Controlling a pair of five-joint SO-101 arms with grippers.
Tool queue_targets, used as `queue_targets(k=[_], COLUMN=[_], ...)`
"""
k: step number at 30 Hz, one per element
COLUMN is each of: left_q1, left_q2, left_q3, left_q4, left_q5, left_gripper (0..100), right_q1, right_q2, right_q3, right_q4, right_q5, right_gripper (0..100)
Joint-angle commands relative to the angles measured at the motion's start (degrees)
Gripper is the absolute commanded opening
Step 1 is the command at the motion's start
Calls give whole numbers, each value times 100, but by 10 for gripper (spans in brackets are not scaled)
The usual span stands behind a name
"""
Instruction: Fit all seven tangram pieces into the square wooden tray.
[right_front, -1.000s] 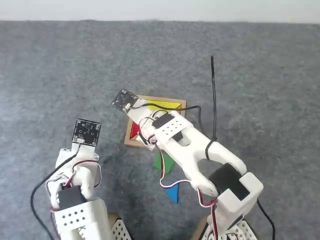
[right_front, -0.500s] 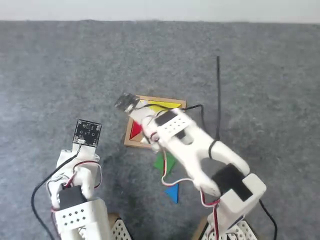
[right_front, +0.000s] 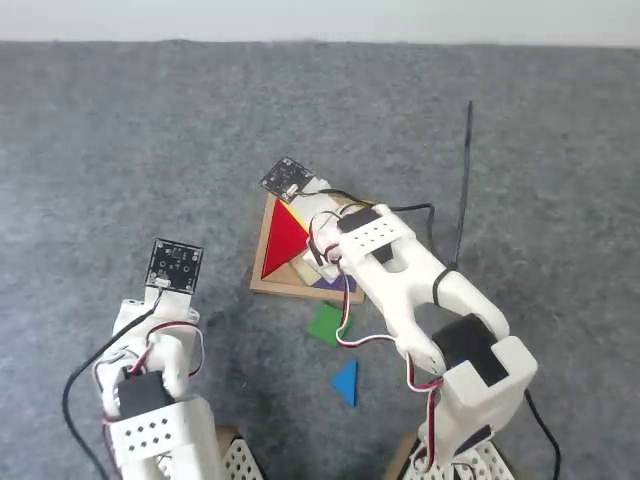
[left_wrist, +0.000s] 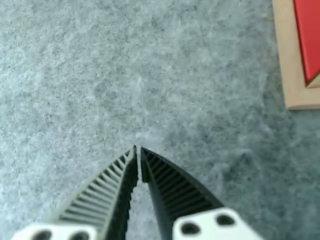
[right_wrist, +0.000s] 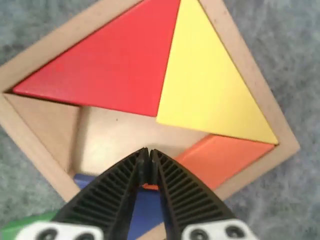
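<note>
The square wooden tray (right_front: 285, 292) lies mid-table, my right arm (right_front: 385, 255) bent over it. Inside the tray (right_wrist: 248, 75) a large red triangle (right_wrist: 110, 65) and a large yellow triangle (right_wrist: 210, 90) meet along one edge. An orange piece (right_wrist: 220, 157) lies against the rim, beside a dark blue-purple piece (right_wrist: 145, 207). My right gripper (right_wrist: 148, 152) is shut and empty, its tips over the tray's bare floor (right_wrist: 115, 140). A green piece (right_front: 325, 323) and a small blue triangle (right_front: 346, 381) lie on the carpet near the tray. My left gripper (left_wrist: 138, 150) is shut over bare carpet.
Grey carpet (right_front: 120, 130) covers the table, with open room to the far side and left. A tray corner (left_wrist: 295, 75) holding the red triangle (left_wrist: 310, 35) lies off to one side of my left gripper. A black cable (right_front: 465, 180) runs beside the right arm.
My right arm has swung across the tray toward its far right side, uncovering the red triangle. The left arm has not moved.
</note>
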Motion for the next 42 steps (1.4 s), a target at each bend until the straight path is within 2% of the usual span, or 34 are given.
queue_targets(k=[1,5,12,18,21,24,28,34,42], left_q1=[44,44,44,18,18,26,18,35,26], left_q2=[-88,-88,-88,-88,-88,-88,-88,-88,-88], left_q3=[-57,-57,-57,-57,-57,-57,-48,-48,-48], left_q4=[-9,0,9,18,18,9,0,9,9], left_q5=[-44,-44,-44,-53,-53,-53,-53,-352,-352], left_gripper=[12,12,12,12,12,12,12,12,12], right_q1=[365,418,444,356,-119,-716,-1130,-1420,-1578], right_q2=[-400,-585,-936,-2571,-3442,-3837,-3574,-2571,-1815], right_q3=[-229,-220,-220,255,1204,2048,2382,2356,1987], right_q4=[303,374,1051,1745,1763,1640,1446,963,1077], right_q5=[44,53,563,668,835,826,826,826,826], right_gripper=[27,27,27,30,43,121,196,213,213])
